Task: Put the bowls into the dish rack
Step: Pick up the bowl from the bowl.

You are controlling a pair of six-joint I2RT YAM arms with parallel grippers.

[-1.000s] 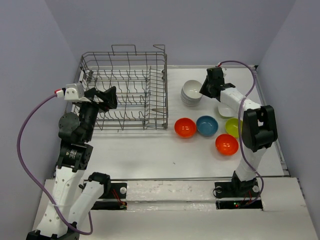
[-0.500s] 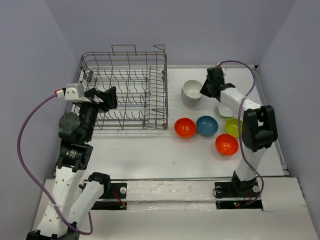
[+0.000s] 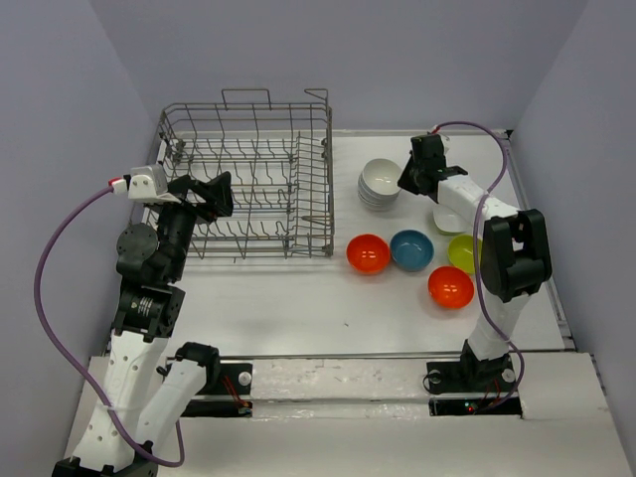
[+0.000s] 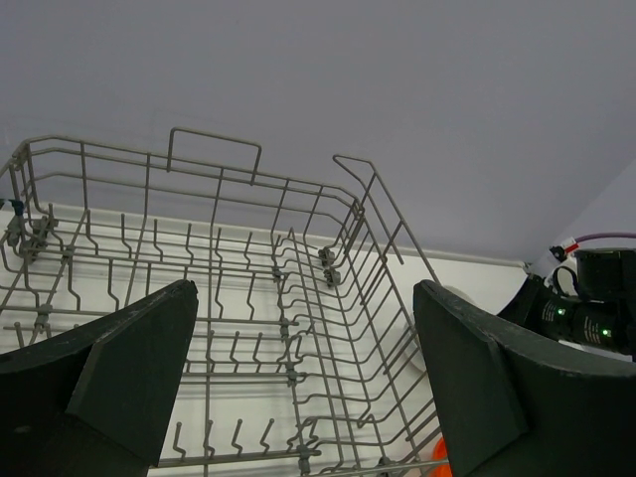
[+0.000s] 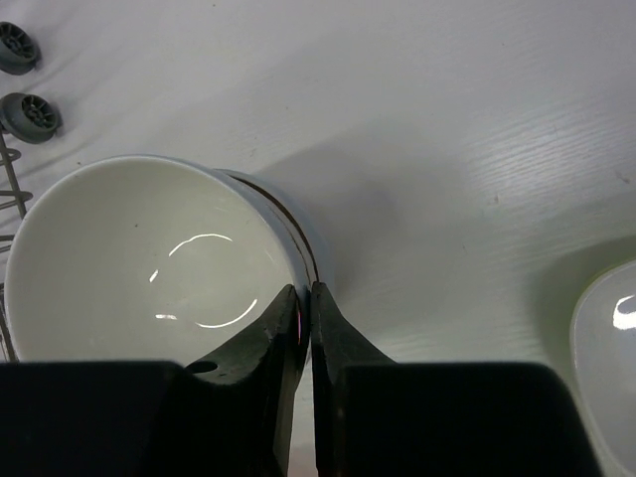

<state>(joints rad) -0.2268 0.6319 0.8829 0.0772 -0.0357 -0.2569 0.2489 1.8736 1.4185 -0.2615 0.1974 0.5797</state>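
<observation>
Pinching white bowl (image 5: 139,268) rim | right gripper (image 5: 304,298) | one finger inside, one outside

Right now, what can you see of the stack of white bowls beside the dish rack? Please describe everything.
The stack of white bowls looks glossy and ceramic. Several bowls are nested upright on the white table, just right of the dish rack. The top bowl is empty, with light reflections inside. The right tool pinches its rim, one finger inside and one outside. The rims of lower bowls show just under it there.
</observation>
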